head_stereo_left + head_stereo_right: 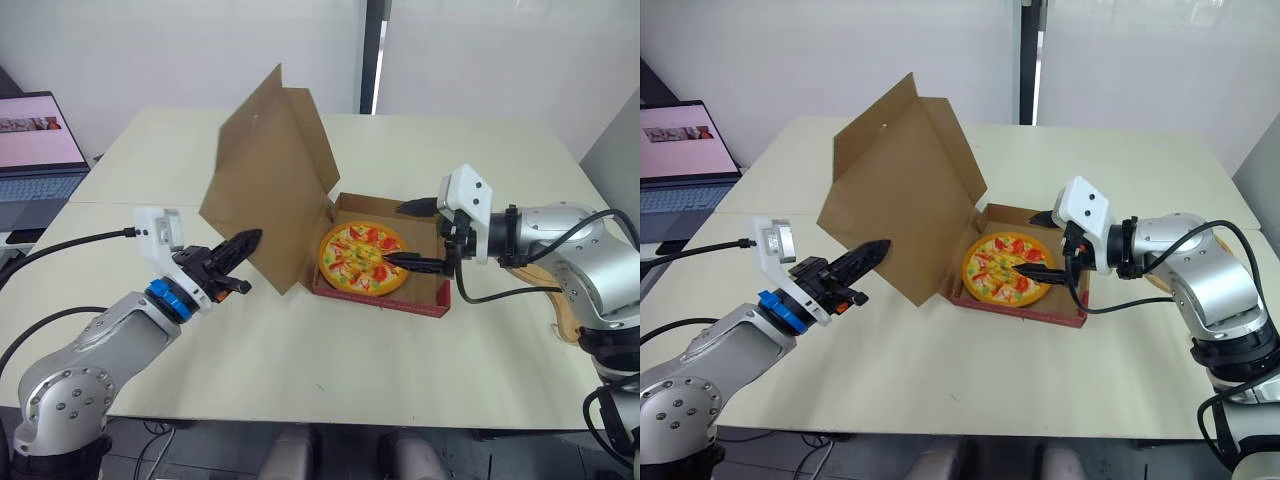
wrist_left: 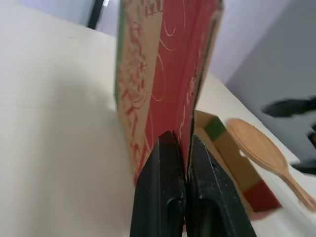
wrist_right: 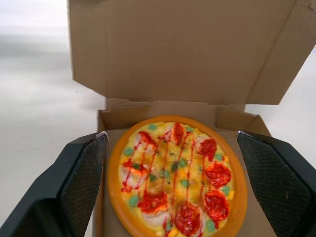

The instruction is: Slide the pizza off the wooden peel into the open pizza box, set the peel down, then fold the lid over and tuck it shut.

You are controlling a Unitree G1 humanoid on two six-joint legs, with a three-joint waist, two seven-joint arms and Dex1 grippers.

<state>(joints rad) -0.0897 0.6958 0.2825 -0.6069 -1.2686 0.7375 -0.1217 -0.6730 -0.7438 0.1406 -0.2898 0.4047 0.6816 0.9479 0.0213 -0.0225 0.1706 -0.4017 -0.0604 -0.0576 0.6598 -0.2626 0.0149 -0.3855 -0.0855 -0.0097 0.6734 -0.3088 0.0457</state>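
The pizza (image 1: pixel 363 258) lies flat inside the open cardboard box (image 1: pixel 430 298), seen close in the right wrist view as the pizza (image 3: pixel 175 173). The brown lid (image 1: pixel 265 175) stands upright on the box's left side. My left gripper (image 1: pixel 252 238) is shut, its tips (image 2: pixel 180 139) pinching the lid's near edge, well above the table. My right gripper (image 1: pixel 412 237) hangs open over the box's right half, one finger on each side of the pizza, holding nothing. The wooden peel (image 2: pixel 256 143) lies on the table to the right of the box, partly under my right arm.
An open laptop (image 1: pixel 35 150) sits at the far left, off the table. The cream table (image 1: pixel 330 360) has bare room in front of the box and behind it. A grey wall panel (image 1: pixel 615 150) borders the right side.
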